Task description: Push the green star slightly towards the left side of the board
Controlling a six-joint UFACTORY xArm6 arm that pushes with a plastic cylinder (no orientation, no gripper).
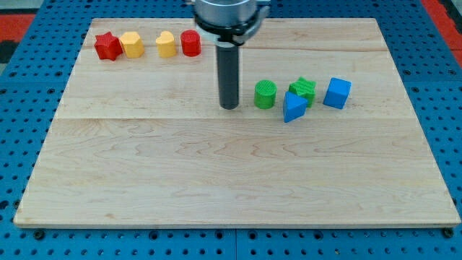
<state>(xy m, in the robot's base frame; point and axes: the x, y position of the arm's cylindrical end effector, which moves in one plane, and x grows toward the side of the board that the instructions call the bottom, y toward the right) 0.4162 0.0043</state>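
The green star (304, 89) lies right of the board's middle, toward the view's top. A green cylinder (265, 94) sits just to its left. A blue triangular block (292, 107) touches the star's lower left side. A blue cube (337, 93) sits to the star's right. My tip (229, 107) rests on the board to the left of the green cylinder, a short gap away, with the cylinder between it and the star.
Along the view's top left stands a row: a red star (107, 46), a yellow hexagon-like block (131, 44), a yellow heart-like block (166, 44) and a red cylinder (190, 43). The wooden board (216, 180) lies on a blue pegboard surface.
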